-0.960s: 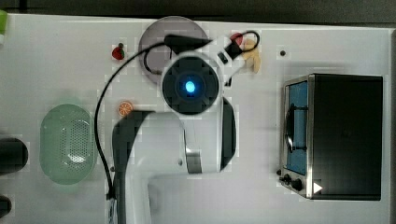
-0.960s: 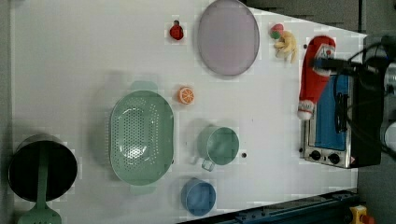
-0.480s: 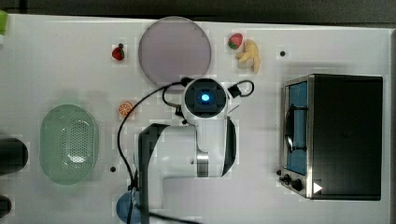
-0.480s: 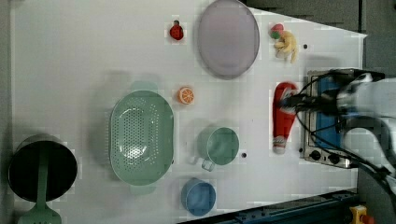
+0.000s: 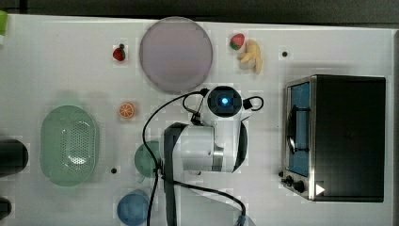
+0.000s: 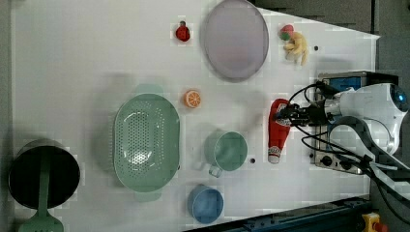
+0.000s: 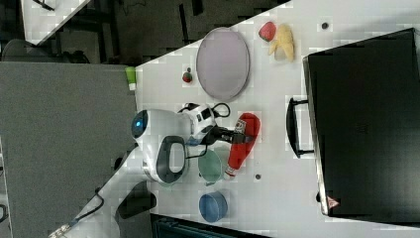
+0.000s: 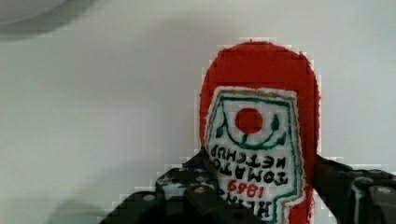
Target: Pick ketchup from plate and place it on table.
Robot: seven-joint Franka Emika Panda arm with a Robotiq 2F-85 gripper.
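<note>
The tool (image 6: 290, 113) pinches the ketchup (image 6: 277, 130) above the surface (image 6: 87, 63); releasing high could send it rolling toward the mug (image 6: 227, 151).

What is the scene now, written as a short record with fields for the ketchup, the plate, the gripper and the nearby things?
ketchup: red bottle held off the plate, over the table, whitish end toward the left view's bottom
plate: bare lilac disc near the table's far edge
gripper: shut on the ketchup's wider end
nearest things: green cup on the left view's left of the bottle, toaster oven on the other side
task state: bottle not yet released
</note>
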